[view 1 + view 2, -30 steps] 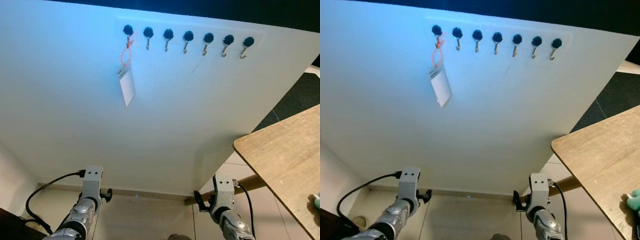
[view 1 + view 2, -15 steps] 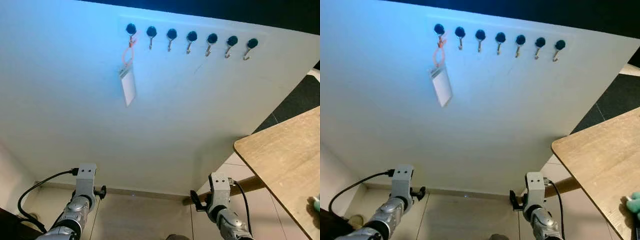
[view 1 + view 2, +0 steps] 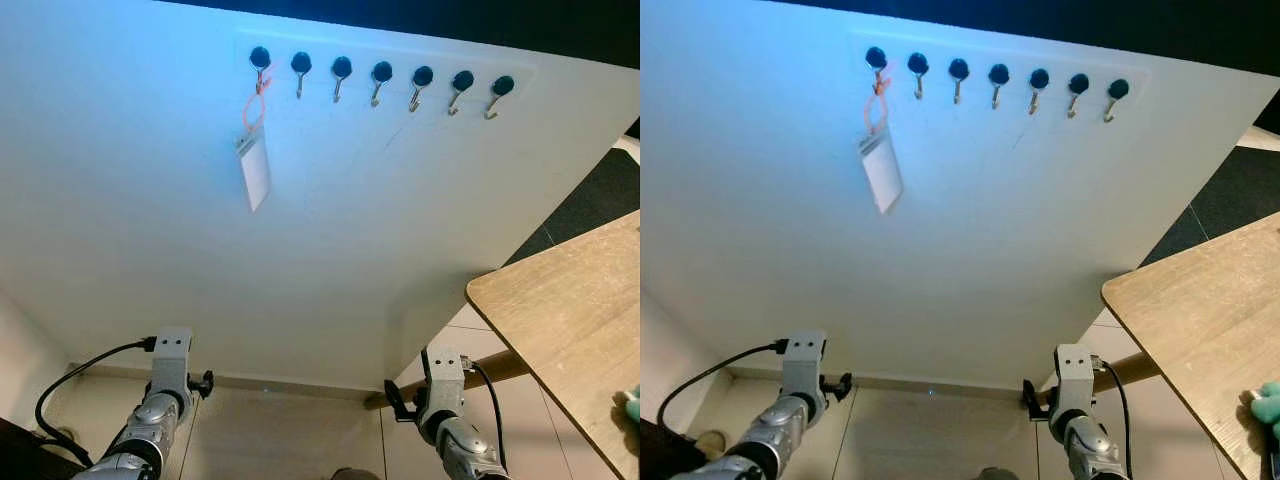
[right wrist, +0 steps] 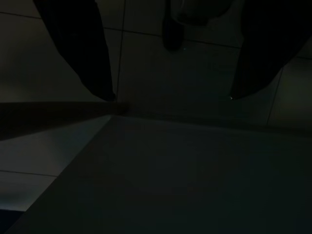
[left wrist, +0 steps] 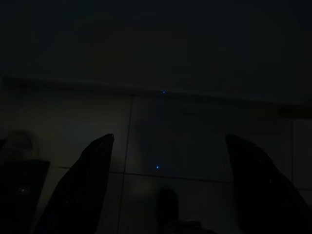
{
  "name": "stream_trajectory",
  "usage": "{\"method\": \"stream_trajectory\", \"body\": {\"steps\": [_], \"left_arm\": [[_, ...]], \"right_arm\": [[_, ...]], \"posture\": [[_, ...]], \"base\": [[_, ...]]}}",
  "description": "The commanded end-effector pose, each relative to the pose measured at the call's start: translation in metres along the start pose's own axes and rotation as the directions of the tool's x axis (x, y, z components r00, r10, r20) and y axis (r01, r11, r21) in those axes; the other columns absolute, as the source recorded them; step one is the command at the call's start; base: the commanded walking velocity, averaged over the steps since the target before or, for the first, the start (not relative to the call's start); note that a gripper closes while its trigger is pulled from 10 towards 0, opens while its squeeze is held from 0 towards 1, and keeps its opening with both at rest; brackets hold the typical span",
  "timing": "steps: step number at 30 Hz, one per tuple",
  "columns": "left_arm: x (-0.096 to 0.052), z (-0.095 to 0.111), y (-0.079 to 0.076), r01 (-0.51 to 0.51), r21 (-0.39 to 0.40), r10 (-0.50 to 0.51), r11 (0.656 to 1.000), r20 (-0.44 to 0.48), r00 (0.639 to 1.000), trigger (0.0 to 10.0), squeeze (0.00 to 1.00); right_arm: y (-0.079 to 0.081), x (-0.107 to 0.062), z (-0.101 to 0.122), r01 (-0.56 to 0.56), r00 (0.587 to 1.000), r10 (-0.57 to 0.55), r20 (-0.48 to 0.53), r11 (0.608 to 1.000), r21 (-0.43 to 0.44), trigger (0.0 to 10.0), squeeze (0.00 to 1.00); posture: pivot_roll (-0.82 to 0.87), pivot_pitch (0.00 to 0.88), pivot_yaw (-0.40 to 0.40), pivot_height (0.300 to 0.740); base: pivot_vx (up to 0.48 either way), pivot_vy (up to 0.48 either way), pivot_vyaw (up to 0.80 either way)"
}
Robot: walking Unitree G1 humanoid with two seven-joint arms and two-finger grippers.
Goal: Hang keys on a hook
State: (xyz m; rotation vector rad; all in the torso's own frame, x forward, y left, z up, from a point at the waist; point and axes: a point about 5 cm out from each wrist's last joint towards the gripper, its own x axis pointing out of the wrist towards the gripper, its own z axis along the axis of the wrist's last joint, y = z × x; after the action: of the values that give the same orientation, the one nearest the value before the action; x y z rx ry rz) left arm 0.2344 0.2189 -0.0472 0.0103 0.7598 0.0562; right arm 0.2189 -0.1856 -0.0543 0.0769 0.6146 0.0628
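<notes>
A row of several black-knobbed metal hooks runs along the top of a white wall panel. From the leftmost hook hangs an orange loop with a white tag. Both arms hang low near the floor. In the dark left wrist view my left gripper is open, its two fingers wide apart with nothing between them. My right gripper is open too, with nothing held, above floor tiles and the wall's base.
A wooden table juts in at the right, with a teal object at its near edge. Tiled floor lies below the wall panel. A black cable runs to the left arm.
The view has shifted slightly. The tag still hangs from the leftmost hook and both arms stay low.
</notes>
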Motion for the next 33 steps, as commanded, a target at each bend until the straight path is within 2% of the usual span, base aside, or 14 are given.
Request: {"method": "stream_trajectory", "body": {"steps": [1, 3, 14, 16, 21, 28, 30, 33], "left_arm": [[0.002, 0.003, -0.011, 0.032, -0.014, -0.032, 0.999, 0.022, 0.999, 10.0, 0.00], [0.004, 0.018, -0.016, 0.060, -0.017, -0.058, 0.998, 0.076, 0.995, 10.0, 0.00], [0.011, 0.051, -0.044, 0.136, -0.020, -0.132, 0.991, 0.139, 0.982, 10.0, 0.00], [0.012, 0.062, -0.060, 0.181, 0.027, -0.183, 0.983, 0.144, 0.972, 10.0, 0.00], [0.012, 0.059, -0.075, 0.212, 0.080, -0.220, 0.974, 0.110, 0.969, 10.0, 0.00], [0.012, 0.052, -0.077, 0.206, 0.113, -0.215, 0.972, 0.074, 0.974, 10.0, 0.00], [0.012, 0.053, -0.077, 0.208, 0.099, -0.216, 0.973, 0.075, 0.973, 10.0, 0.00], [0.013, 0.057, -0.079, 0.216, 0.118, -0.226, 0.969, 0.080, 0.971, 10.0, 0.00]], "right_arm": [[-0.004, -0.001, -0.003, 0.014, 1.000, -0.014, -0.020, 1.000, 0.009, 10.0, 0.00], [-0.006, -0.001, 0.000, 0.021, 1.000, -0.021, -0.010, 1.000, 0.021, 10.0, 0.00], [-0.007, 0.000, 0.000, 0.020, 1.000, -0.020, -0.015, 0.999, 0.026, 10.0, 0.00], [-0.005, 0.001, 0.002, 0.022, 1.000, -0.022, -0.010, 0.999, 0.034, 10.0, 0.00], [-0.005, 0.001, 0.004, 0.020, 1.000, -0.020, -0.002, 0.999, 0.035, 10.0, 0.00], [-0.008, -0.001, 0.000, 0.039, 0.999, -0.039, -0.004, 0.998, 0.041, 10.0, 0.00], [-0.010, -0.003, -0.003, 0.049, 0.999, -0.048, -0.007, 0.998, 0.046, 10.0, 0.00], [-0.010, -0.004, -0.005, 0.047, 0.999, -0.047, -0.004, 0.998, 0.047, 10.0, 0.00]], "posture": [[0.04, 0.046, -0.093, 0.740], [0.03, 0.047, -0.095, 0.740], [0.04, 0.048, -0.100, 0.740], [0.03, 0.040, -0.092, 0.740], [0.01, 0.041, -0.080, 0.740], [0.00, 0.047, -0.060, 0.740], [-0.01, 0.047, -0.057, 0.740], [-0.01, 0.046, -0.060, 0.740]], "base": [[0.000, 0.000, 0.00], [0.000, 0.000, 0.00], [0.000, 0.000, 0.00], [0.000, 0.000, 0.00], [0.000, 0.000, 0.00], [0.000, 0.000, 0.00], [0.000, 0.000, 0.00], [0.000, 0.000, 0.00]]}}
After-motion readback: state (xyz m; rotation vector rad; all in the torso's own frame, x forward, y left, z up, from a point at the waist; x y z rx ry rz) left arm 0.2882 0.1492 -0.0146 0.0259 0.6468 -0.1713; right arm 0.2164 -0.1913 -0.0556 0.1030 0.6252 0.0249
